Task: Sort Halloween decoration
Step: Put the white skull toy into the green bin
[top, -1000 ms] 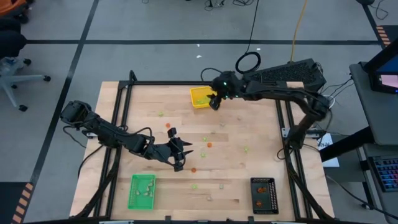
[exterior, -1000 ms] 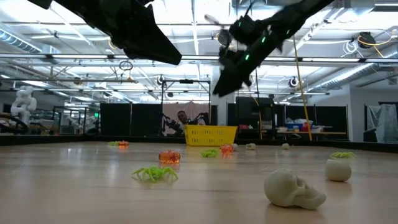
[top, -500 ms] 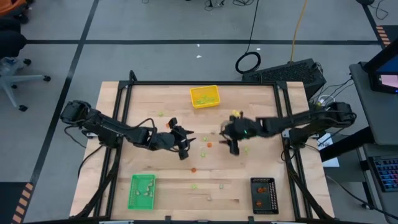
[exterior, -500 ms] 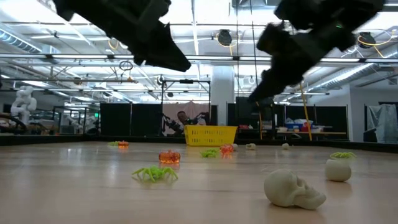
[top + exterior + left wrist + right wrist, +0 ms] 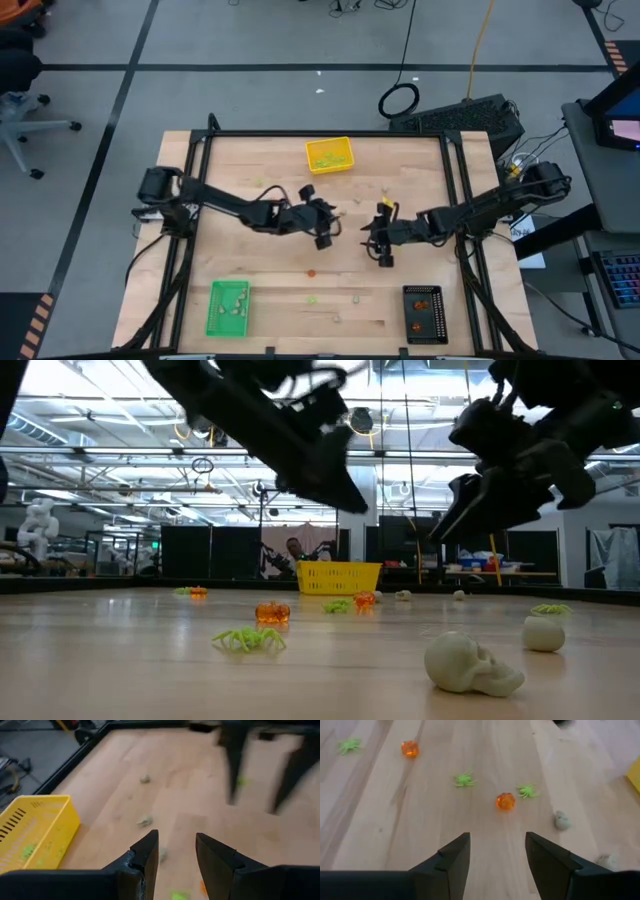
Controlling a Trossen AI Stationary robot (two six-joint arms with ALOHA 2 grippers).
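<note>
Right wrist view: our right gripper [image 5: 495,852] empty, fingers apart, above orange pumpkin [image 5: 505,800]; spiders scattered on surface [image 5: 380,820]. Left gripper [image 5: 176,851] likewise empty. Next: descend, pinch pumpkin.

The tabletop [image 5: 420,180] is pale, matt wood with visible grain. Orange decoration pieces [image 5: 505,801] look glossy, translucent plastic; the yellow tray [image 5: 30,827] is slotted plastic.

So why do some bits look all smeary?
Left wrist view: the other arm's dark fingers streak with motion blur, and the pale pieces are soft. Low view: the beige skull up close is sharp, while the yellow plastic tray is far and small.
</note>
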